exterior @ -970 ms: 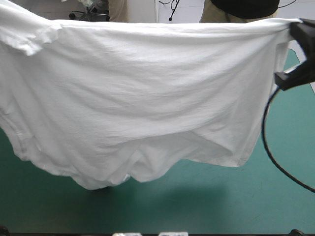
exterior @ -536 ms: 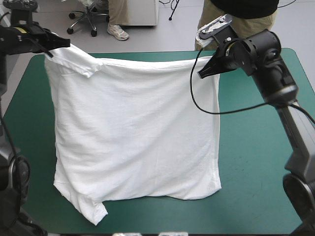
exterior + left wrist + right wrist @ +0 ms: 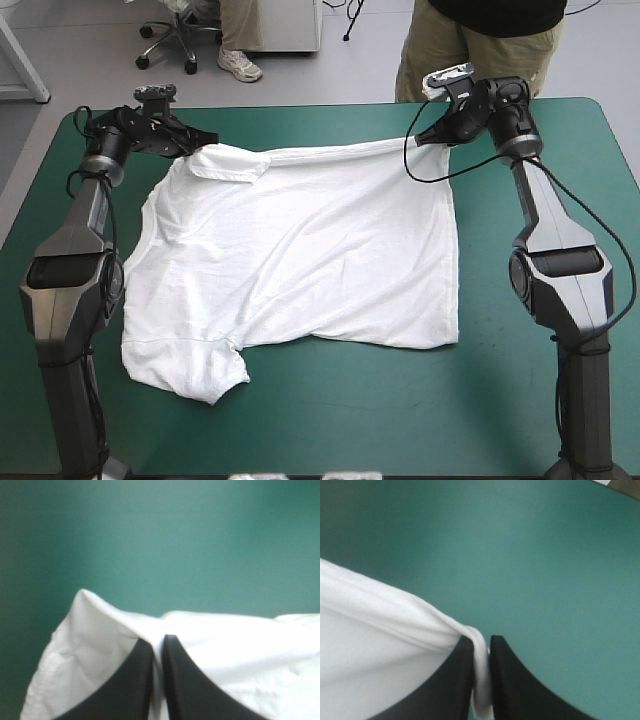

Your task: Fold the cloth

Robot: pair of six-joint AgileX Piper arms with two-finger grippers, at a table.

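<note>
The white T-shirt (image 3: 300,260) lies mostly spread on the teal-green table, its far edge still held up at both corners. My left gripper (image 3: 192,140) is shut on the T-shirt at the far left corner, where a sleeve folds over. In the left wrist view the black fingers (image 3: 180,680) pinch white fabric (image 3: 90,650) with teal-green cover beyond. My right gripper (image 3: 420,138) is shut on the T-shirt at the far right corner. The right wrist view shows a taut white edge (image 3: 395,615) running into its gripper (image 3: 481,645). A sleeve (image 3: 190,365) lies at the near left.
A person stands just beyond the far edge of the table (image 3: 560,420), behind the right arm. Bare teal-green cover lies along the near edge and to the right of the T-shirt.
Earlier the T-shirt hung high between the raised arms. Both grippers have carried it away from the camera and down, so most of it now rests flat on the table.
</note>
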